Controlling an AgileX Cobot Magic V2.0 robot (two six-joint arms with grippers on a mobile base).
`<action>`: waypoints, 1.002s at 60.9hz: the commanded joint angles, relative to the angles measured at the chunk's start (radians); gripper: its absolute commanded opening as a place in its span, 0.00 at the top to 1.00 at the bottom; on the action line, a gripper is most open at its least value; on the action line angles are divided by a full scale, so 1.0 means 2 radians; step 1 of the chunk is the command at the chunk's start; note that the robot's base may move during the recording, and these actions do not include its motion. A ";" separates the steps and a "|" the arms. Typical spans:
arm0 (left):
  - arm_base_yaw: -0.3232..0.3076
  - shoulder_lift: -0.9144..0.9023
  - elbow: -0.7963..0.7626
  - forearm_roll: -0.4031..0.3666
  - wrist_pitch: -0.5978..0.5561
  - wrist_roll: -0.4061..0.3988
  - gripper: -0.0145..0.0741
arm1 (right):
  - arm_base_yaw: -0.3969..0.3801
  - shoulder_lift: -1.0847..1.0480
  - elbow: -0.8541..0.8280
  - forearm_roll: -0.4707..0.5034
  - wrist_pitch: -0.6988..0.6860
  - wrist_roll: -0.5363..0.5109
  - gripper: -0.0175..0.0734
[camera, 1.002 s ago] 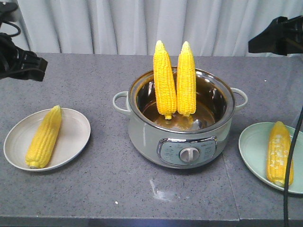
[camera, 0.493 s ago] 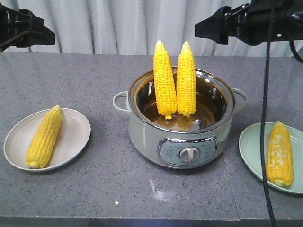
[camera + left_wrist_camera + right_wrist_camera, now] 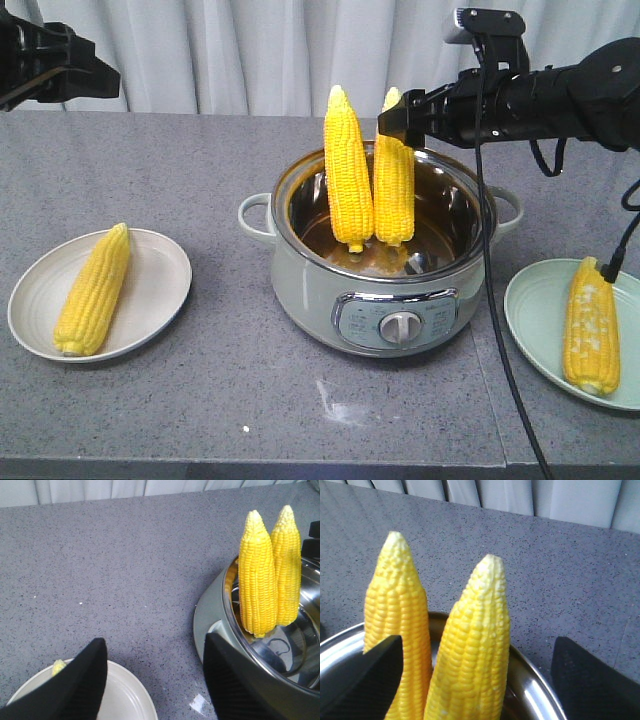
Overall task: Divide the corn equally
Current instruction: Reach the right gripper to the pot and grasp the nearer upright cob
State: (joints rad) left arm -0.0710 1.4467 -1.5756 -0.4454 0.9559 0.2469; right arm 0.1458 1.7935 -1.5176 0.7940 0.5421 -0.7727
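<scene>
Two cobs (image 3: pixel 347 165): upright in pot (image 3: pixel 300 275)
Right claw (image 3: pixel 477 645): spread, at right cob (image 3: pixel 394 180) tip
Left claw (image 3: pixel 154 640): spread, far left

The pot (image 3: pixel 300 290) is mirror-bright polished metal inside with a smooth, glossy pale-green shell, and it stands on a matt grey speckled surface (image 3: pixel 200 160) that looks like stone. The corn (image 3: pixel 347 170) is bumpy and faintly shiny. The cream plate (image 3: pixel 165 270) and the green plate (image 3: pixel 535 300) are smooth with a soft sheen, and the curtain (image 3: pixel 250 50) is pleated white cloth.
</scene>
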 commanded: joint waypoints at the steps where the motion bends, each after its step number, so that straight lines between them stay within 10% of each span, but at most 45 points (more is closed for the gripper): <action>1: -0.001 -0.010 -0.013 -0.018 -0.028 -0.001 0.36 | -0.001 -0.018 -0.016 0.012 -0.027 -0.012 0.16; 47: -0.002 -0.008 -0.013 -0.018 -0.007 -0.001 0.36 | 0.027 0.010 -0.016 0.011 -0.062 -0.030 0.16; 61: -0.002 -0.008 -0.013 -0.018 -0.009 -0.001 0.36 | 0.027 0.009 -0.016 0.010 -0.063 -0.032 0.33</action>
State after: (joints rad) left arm -0.0710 1.4627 -1.5756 -0.4464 0.9854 0.2469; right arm 0.2041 1.8610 -1.5176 0.7961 0.4520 -0.8221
